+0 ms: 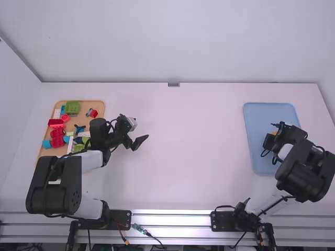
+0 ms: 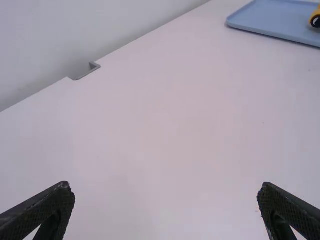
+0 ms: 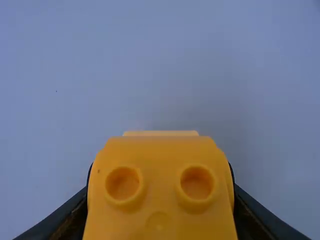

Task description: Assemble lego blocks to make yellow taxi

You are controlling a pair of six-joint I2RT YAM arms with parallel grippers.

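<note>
The yellow block taxi (image 3: 158, 220) lies directly between the fingers of the right pincer (image 3: 160, 195), which looks clamped on its wheeled sides, its two visible studs lined up from one finger to the other. Its long axis I can't settle. It sits at the blue tray (image 1: 251, 157) (resting on it or just above, I can't tell). The left pincer (image 2: 164, 191), its fingers apart over the counter (image 1: 188, 172), is much farther off, so any lowering and letting go seems the right arm's job.
</note>
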